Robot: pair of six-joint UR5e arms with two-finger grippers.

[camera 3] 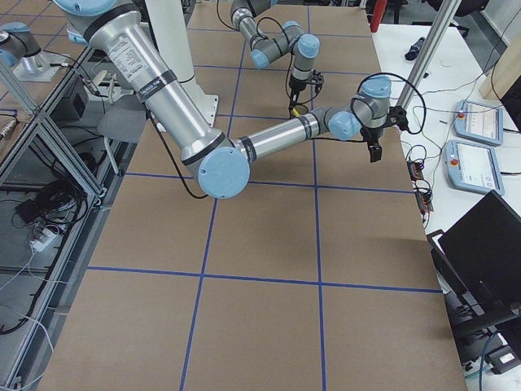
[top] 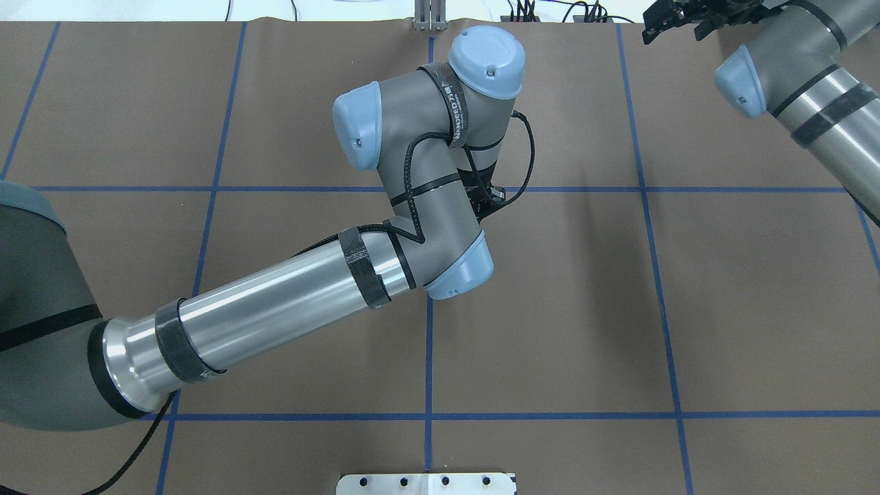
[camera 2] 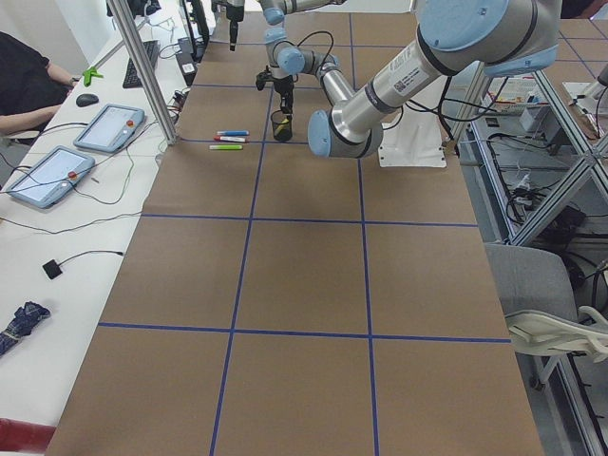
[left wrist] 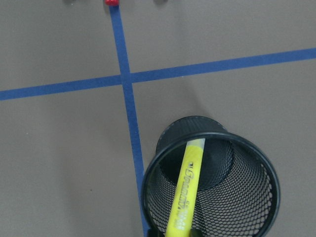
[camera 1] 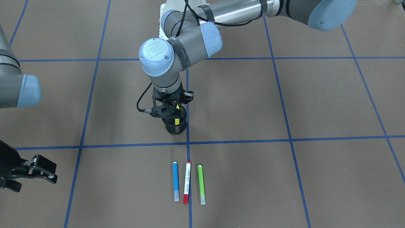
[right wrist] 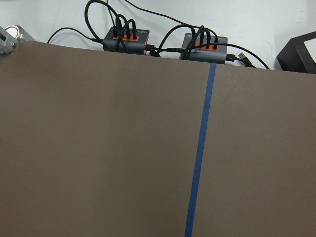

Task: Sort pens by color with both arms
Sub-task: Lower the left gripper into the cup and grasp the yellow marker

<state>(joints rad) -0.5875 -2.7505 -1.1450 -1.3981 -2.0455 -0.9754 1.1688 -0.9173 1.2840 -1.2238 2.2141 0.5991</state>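
The left arm [top: 275, 302] hangs straight down over the black mesh cup [left wrist: 249, 195]. The left jaws look pinched narrow on the top of the yellow pen [left wrist: 187, 187], whose lower end reaches down inside the cup. To lift it well, I would pull straight up until the tip clears the rim — the cup is light wire mesh and could tip or drag if the pen catches. The barrel is smooth, round plastic, so a firm hold matters. The blue pen [camera 1: 176, 181], the white pen with red cap [camera 1: 187, 182] and the green pen [camera 1: 201, 184] lie side by side on the matte brown bench [camera 1: 284, 104]. The right arm [top: 818, 117] sits far off, with the right jaws spread wide and empty.
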